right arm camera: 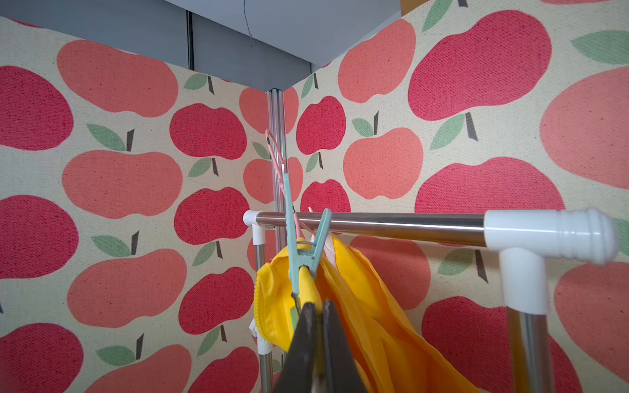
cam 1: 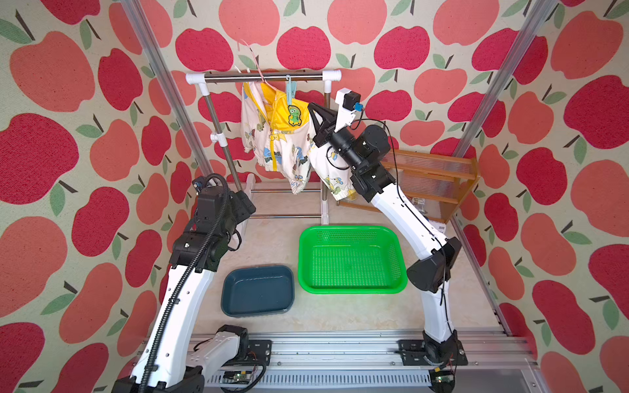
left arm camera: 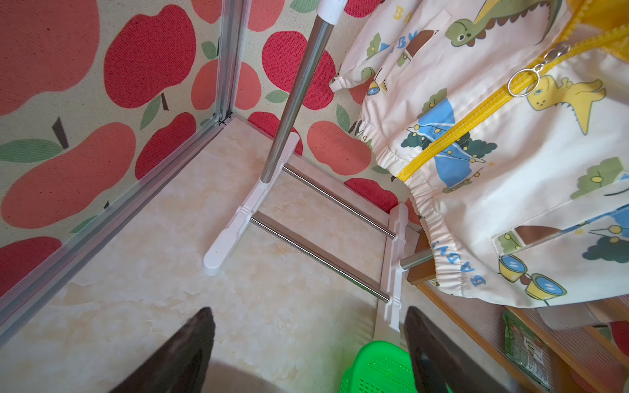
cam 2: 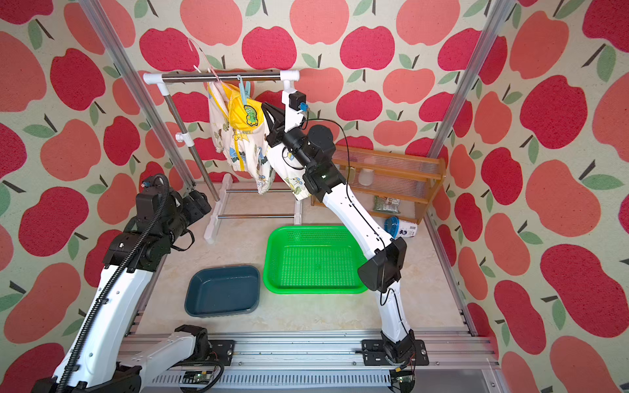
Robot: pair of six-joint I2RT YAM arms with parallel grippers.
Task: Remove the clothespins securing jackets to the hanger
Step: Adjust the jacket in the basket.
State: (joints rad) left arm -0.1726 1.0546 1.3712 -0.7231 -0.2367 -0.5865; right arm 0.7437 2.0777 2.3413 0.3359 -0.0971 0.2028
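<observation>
Cream child's jacket with dinosaur print and yellow hood lining (cam 1: 272, 143) hangs from a thin pale-pink wire hanger (cam 1: 254, 58), whose hook stands free above the top bar of a steel-tube rack with white plastic joints (cam 1: 238, 77) at the far side of the cell, left of centre. One pale-blue plastic spring clothespin (right arm camera: 303, 253) is visible, clipped on the yellow hood fabric just below the bar, handles up in a V; in both top views it sits on the jacket's right shoulder (cam 2: 244, 89). Right gripper (right arm camera: 320, 308) is raised to the hood, its fingers pressed together with the tips touching the yellow fabric just beneath the clothespin; cannot tell whether any cloth is pinched between them. Left gripper (left arm camera: 308, 311) is raised at the left side of the rack, fingers spread wide with nothing between them, well apart from the jacket. Bright green perforated plastic basket (cam 1: 350, 228) and dark blue-grey plastic tub (cam 1: 257, 268) sit side by side on the near tabletop.
</observation>
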